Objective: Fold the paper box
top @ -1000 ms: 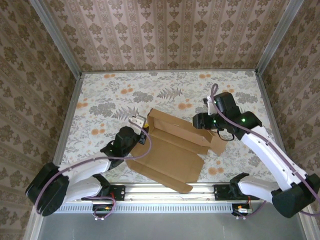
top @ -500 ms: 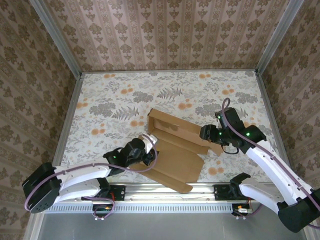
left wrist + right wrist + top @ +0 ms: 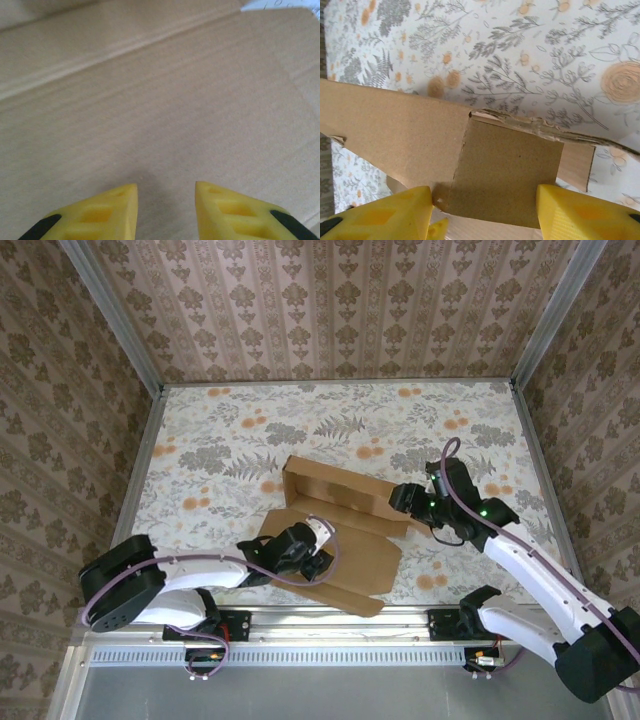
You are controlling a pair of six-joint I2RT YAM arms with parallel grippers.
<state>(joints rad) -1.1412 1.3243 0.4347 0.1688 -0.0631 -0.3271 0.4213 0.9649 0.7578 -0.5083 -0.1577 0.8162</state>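
Paper box [image 3: 340, 540] lies half-formed on the floral table [image 3: 230, 430] near its front edge, left gripper [image 3: 318, 538] over the flat panel [image 3: 355, 558], right gripper [image 3: 403, 498] at the raised wall's [image 3: 340, 488] end. Left wrist: fingers [image 3: 107, 215] parted above bare cardboard, holding nothing. Right wrist: fingers [image 3: 585, 210] spread wide, an end flap [image 3: 505, 170] between them.
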